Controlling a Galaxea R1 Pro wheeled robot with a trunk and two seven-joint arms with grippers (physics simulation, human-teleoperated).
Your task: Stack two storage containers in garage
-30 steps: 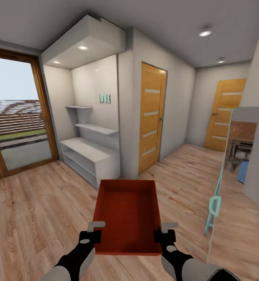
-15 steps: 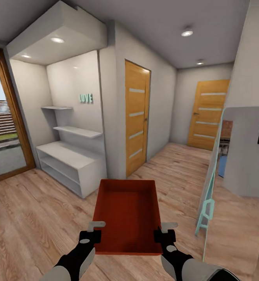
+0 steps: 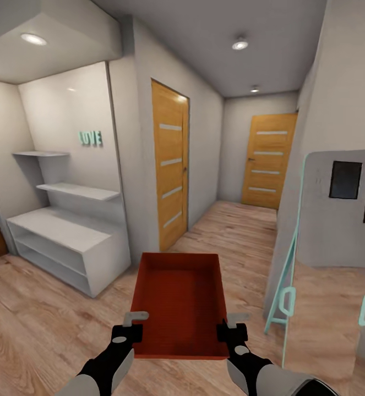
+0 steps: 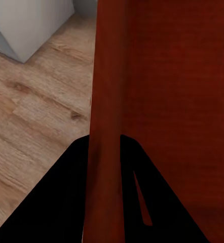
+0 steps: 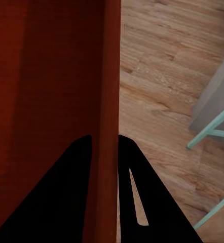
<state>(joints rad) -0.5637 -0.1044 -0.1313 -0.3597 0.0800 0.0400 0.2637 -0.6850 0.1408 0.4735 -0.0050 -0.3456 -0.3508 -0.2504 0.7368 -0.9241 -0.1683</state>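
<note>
A hallway with a light wood-plank floor (image 3: 55,308) and pale grey walls stretches ahead under a grey ceiling with round lights. The landmark here is the near wooden door (image 3: 170,165), orange with pale horizontal strips, set in the left-hand wall. Left of it is a white alcove with a low shelf unit (image 3: 66,245), two wall shelves and teal letters reading "LOVE" (image 3: 91,137). Beyond it, at the hallway's end, stands a second door of the same kind (image 3: 267,160). Right of it a leaning mirror with a thin teal frame reflects a grey wall with dark rectangular panels, cut off by the picture's edge and too vague to identify.

In front of the near door, held above the floor between both arms, is one storage container (image 3: 179,297), orange-red, open-topped and empty. The left gripper (image 3: 128,330) has its fingers clamped on the container's left wall near the closest corner; the left wrist view shows that wall (image 4: 107,101) passing between two dark fingers (image 4: 66,192). The right gripper (image 3: 232,330) clamps the right wall (image 5: 109,76) likewise. The container's underside and near wall are hidden.
</note>
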